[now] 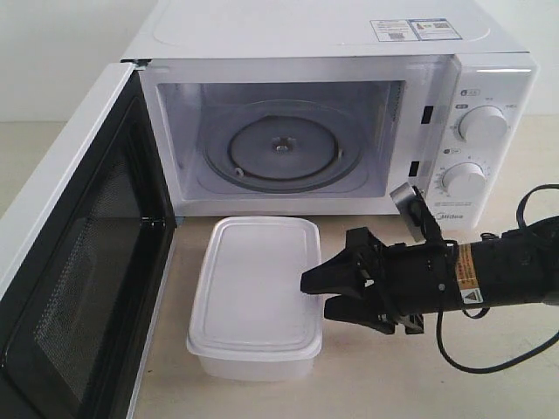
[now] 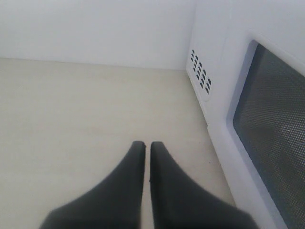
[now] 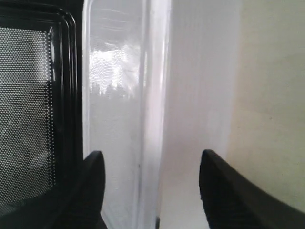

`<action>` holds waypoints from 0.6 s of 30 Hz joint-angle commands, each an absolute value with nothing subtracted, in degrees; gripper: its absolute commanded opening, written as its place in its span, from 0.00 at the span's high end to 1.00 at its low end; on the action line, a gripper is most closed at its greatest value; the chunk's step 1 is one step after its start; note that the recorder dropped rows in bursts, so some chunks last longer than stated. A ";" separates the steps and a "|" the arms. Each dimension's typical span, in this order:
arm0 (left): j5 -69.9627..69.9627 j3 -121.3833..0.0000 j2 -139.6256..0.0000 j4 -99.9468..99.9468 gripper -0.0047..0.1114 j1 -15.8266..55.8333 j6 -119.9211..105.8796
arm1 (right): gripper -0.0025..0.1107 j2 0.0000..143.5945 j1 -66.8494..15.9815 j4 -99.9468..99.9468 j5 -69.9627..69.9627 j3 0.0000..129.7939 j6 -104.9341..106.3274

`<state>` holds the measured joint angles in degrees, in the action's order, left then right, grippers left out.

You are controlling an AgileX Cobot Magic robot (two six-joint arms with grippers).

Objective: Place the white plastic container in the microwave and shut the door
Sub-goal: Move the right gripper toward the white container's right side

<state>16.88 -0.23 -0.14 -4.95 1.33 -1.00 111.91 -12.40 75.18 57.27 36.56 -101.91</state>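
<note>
The white plastic container point(image 1: 253, 292), lid on, rests on the table just in front of the microwave point(image 1: 306, 35). The door point(image 1: 79, 279) is swung wide open at the left, black mesh inner face showing, and the glass turntable point(image 1: 281, 150) is bare. My right gripper point(image 1: 314, 295) is open at the container's right side, one finger above the lid edge and one lower. In the right wrist view the container point(image 3: 157, 95) fills the gap in front of the open right gripper point(image 3: 151, 155). My left gripper point(image 2: 147, 144) is shut on nothing, over the table beside the door's outer window point(image 2: 271, 143).
Two round dials point(image 1: 483, 124) sit on the microwave's right panel. The right arm's cable point(image 1: 489, 362) loops over the table at the right. Vent holes point(image 2: 201, 72) mark the microwave's side near the left gripper. A pale wall stands behind.
</note>
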 commanded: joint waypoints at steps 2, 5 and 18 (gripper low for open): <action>16.95 0.00 0.00 -4.89 0.92 1.21 -1.11 | 0.52 111.92 -12.54 80.16 56.72 36.71 -104.66; 16.95 0.00 0.00 -4.89 0.92 1.21 -1.11 | 0.52 111.92 -12.54 80.16 56.72 36.71 -104.66; 16.95 0.00 0.00 -4.89 0.92 1.21 -1.11 | 0.52 111.92 -12.54 82.60 56.10 39.66 -109.33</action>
<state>16.88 -0.23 -0.14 -4.95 1.33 -1.00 111.91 -12.53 81.23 56.08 39.07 -108.49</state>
